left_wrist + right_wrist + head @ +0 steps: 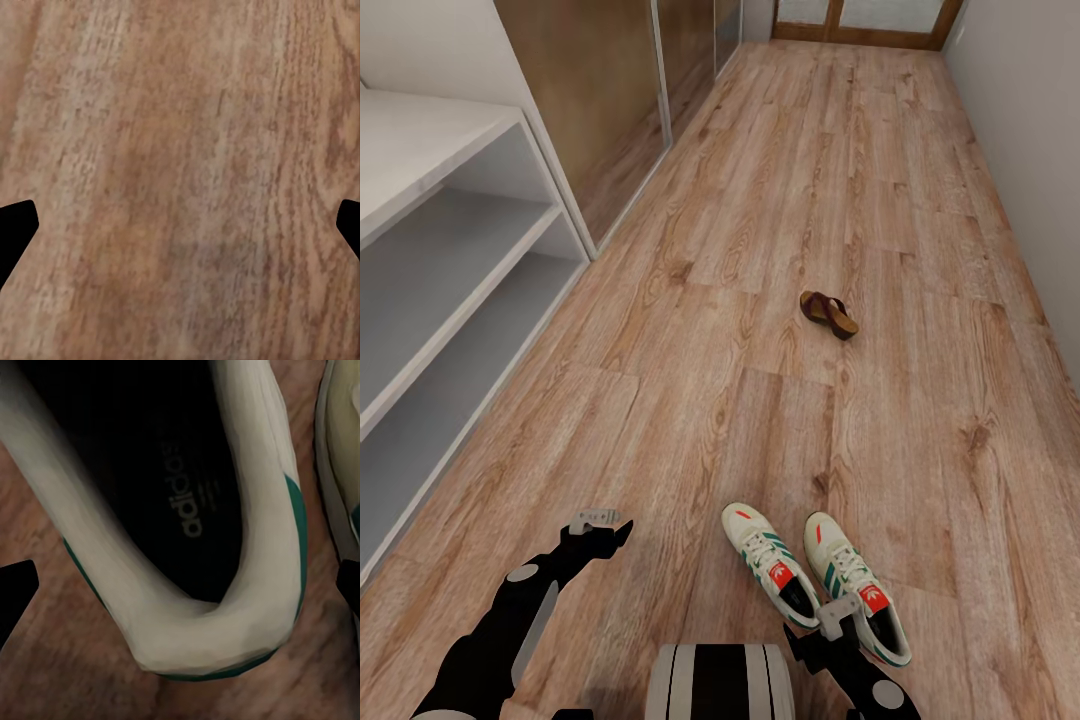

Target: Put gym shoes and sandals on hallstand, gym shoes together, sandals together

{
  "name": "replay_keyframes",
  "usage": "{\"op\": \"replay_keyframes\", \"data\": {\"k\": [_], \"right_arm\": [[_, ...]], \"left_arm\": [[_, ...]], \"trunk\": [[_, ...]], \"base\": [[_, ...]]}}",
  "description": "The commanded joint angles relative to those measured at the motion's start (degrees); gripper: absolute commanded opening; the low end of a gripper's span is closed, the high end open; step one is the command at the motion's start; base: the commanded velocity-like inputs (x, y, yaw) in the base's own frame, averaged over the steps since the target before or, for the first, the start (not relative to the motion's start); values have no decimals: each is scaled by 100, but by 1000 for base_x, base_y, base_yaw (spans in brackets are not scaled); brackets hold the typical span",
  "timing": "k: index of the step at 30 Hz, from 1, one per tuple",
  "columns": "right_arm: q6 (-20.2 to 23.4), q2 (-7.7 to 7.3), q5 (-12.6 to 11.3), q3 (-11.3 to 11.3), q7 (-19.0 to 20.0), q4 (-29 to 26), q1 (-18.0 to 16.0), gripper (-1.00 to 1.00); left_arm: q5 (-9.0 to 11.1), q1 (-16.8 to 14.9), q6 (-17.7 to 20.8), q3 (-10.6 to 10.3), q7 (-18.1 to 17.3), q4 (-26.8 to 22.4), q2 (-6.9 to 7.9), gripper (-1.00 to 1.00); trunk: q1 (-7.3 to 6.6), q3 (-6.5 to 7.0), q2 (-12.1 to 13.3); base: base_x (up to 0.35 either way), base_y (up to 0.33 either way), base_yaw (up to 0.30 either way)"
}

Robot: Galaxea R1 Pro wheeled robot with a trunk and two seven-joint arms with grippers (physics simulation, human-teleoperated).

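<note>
Since the right gripper (844, 612) hangs wide open, empty, directly over the heel of the left-hand cream, teal-striped gym shoe (857, 585) on the wood-plank corridor floor (780, 250), whose long axis runs down-corridor, it is nearer; the left gripper (598, 522), open and empty, hovers over bare planks.

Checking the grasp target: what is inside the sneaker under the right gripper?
Inside the white, green-trimmed gym shoe, a dark insole with pale lettering shows; the toe end is hidden.
</note>
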Motion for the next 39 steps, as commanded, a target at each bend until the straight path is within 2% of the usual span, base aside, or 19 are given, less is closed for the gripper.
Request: {"op": "replay_keyframes", "data": {"k": [1,39], "right_arm": [[-20,2,56,-13,13,0,-1,100],[-16,2,56,-11,16,0,-1,100]], "left_arm": [[26,-1,44,12,-29,-6,-2,100],[50,-1,47,18,-29,1,-2,100]], "trunk": [[-1,-3,-1],[-1,-3,-1]], "base": [[0,0,0],[13,0,0]]}}
